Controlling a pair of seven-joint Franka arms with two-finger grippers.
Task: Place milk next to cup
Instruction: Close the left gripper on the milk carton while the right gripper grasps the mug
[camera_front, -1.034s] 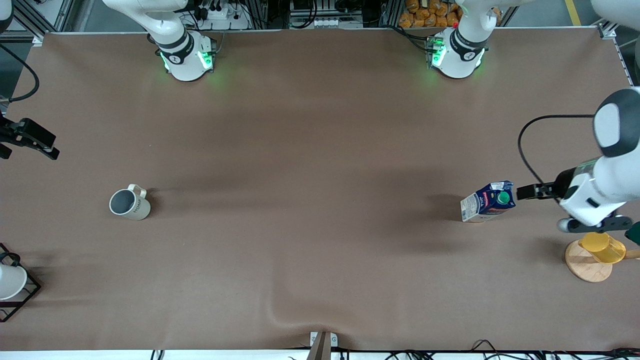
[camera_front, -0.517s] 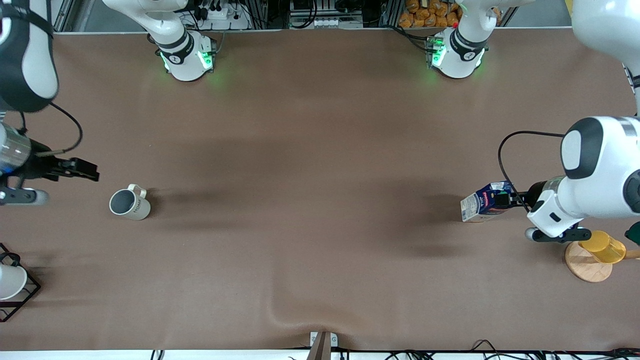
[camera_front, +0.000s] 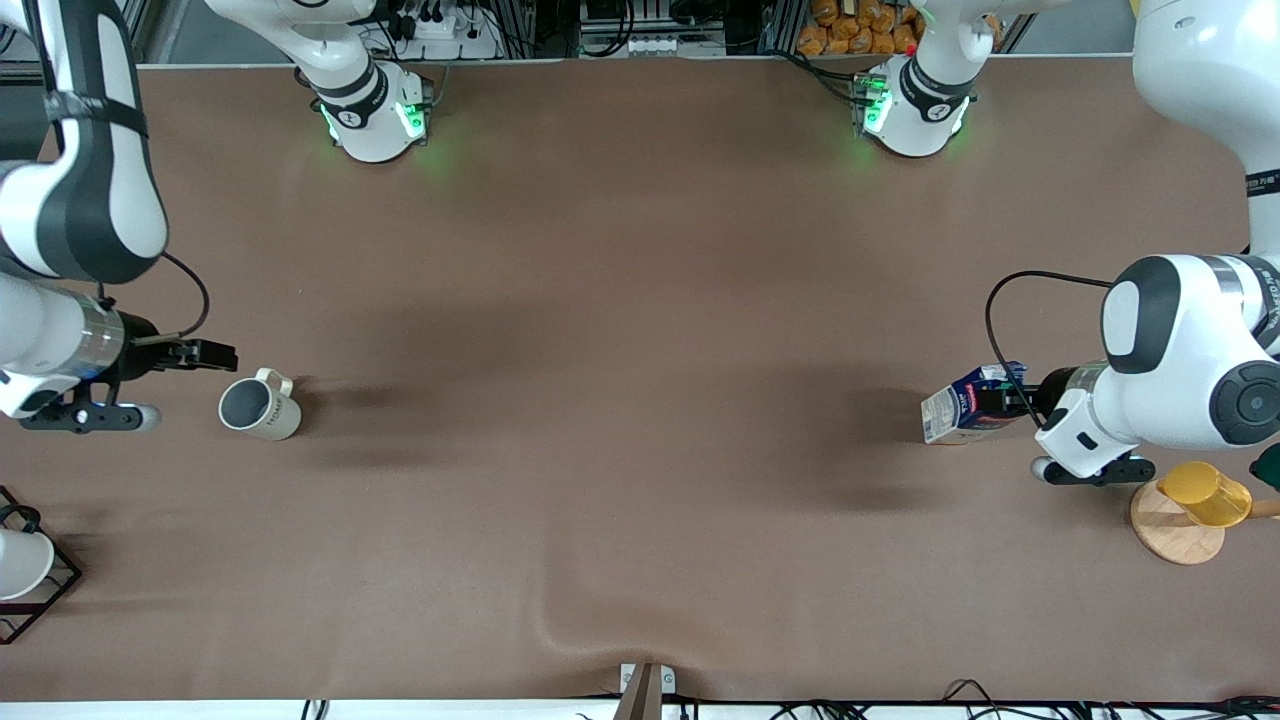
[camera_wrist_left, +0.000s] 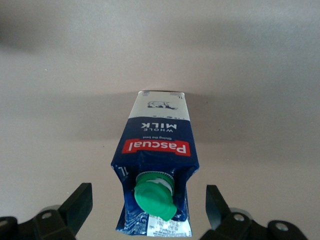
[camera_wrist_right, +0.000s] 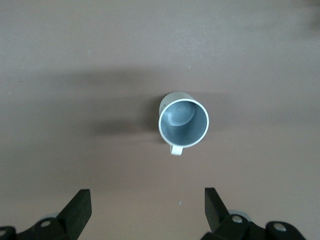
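The small dark-blue gable-top milk carton (camera_front: 962, 409) with green screw cap (camera_wrist_left: 154, 197), upright toward the left arm's end of the brown table (camera_front: 640, 300), is flanked by the wide-open left gripper (camera_wrist_left: 149, 210), while the beige ceramic mug (camera_front: 258, 407), well apart, is approached by the equally wide right gripper (camera_wrist_right: 148, 212).

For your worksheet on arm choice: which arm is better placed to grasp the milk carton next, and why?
Left. The left gripper is open astride the milk; the right gripper is open high above the cup, at the table's other end.
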